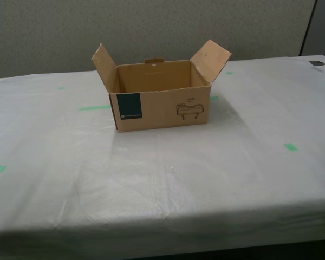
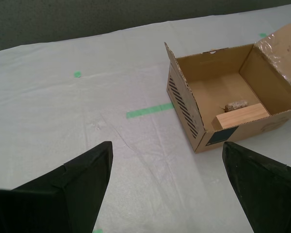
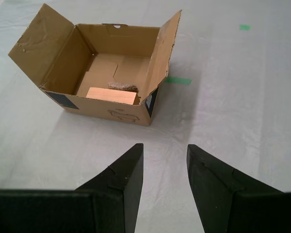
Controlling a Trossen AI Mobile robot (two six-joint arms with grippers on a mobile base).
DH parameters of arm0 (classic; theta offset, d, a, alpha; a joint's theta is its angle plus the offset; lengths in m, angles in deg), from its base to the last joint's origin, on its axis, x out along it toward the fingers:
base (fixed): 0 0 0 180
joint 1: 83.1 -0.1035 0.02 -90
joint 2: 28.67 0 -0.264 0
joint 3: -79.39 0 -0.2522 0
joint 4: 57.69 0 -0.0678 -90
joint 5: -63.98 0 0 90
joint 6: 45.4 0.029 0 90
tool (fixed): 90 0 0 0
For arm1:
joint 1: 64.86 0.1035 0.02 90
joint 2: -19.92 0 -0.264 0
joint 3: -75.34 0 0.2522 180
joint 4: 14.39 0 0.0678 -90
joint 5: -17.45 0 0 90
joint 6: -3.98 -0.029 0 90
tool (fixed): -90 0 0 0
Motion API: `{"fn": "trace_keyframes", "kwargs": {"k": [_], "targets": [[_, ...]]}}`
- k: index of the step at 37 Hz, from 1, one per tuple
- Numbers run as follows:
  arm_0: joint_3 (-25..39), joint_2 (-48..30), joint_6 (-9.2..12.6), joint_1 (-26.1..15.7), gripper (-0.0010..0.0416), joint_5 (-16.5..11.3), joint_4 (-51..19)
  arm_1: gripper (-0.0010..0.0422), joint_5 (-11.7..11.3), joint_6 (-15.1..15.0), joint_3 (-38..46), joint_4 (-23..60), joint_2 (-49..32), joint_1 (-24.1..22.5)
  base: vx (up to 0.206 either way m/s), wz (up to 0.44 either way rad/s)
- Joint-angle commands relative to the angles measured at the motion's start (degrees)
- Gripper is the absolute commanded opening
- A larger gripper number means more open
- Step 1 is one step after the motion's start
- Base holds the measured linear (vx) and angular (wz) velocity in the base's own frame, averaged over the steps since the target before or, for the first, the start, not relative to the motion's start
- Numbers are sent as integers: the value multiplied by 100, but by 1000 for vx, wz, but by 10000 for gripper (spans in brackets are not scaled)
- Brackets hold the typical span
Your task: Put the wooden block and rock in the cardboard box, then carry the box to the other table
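Note:
The cardboard box (image 1: 160,108) stands open on the other table (image 1: 151,184), a wrinkled white sheet with green tape marks, its side flaps raised. Inside the box (image 2: 184,104) the wooden block (image 2: 242,116) lies against the front wall with the rock (image 2: 236,104) just behind it. The first wrist view shows the same box (image 3: 106,110), block (image 3: 111,95) and rock (image 3: 122,86). My first gripper (image 3: 165,148) hovers open and empty, back from the box. My second gripper (image 2: 167,145) is wide open and empty, apart from the box. Neither arm appears in the exterior view.
Green tape strips (image 1: 95,108) and small marks (image 1: 291,147) dot the sheet. A grey partition wall (image 1: 151,27) runs behind the table. A small dark object (image 1: 317,63) lies at the far edge on the exterior view's right. The table's front edge (image 1: 162,238) is near the camera.

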Motion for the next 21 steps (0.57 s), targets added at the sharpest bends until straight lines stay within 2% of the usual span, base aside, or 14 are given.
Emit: {"fn": "trace_keyframes", "kwargs": {"k": [1,21], "targets": [[4,0,13,0,121,13,4,307,13,4,4,0,0,-2,0,0],[4,0,13,-2,121,13,4,307,13,4,4,0,0,-2,0,0]]}}
